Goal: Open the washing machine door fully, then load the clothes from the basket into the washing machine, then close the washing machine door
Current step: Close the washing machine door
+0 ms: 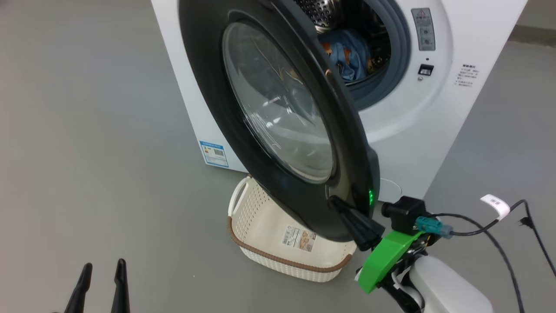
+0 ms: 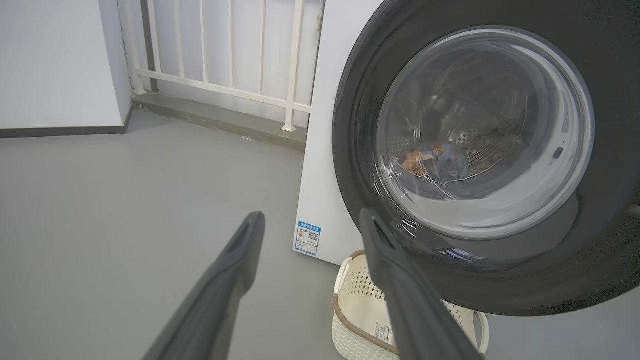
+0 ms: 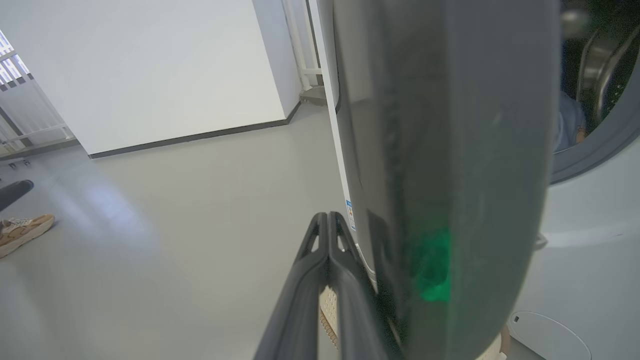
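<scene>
The white washing machine (image 1: 434, 130) stands with its black round door (image 1: 208, 78) swung partway out, the rim edge facing me. Light blue clothes (image 1: 347, 54) with orange bears lie in the steel drum, and the clothes (image 2: 440, 160) also show through the door glass. The cream basket (image 1: 243, 208) sits on the floor under the door, with no clothes showing in it. My right gripper (image 1: 335, 201) is shut and empty, its tips close against the door's outer face near the lower rim. My left gripper (image 1: 103, 271) hangs open at the lower left, away from everything.
Grey floor spreads to the left of the machine. A white railing (image 2: 225, 50) and a wall stand behind it. A person's tan shoe (image 3: 22, 232) rests on the floor far off. A black cable (image 1: 499, 226) trails from my right wrist.
</scene>
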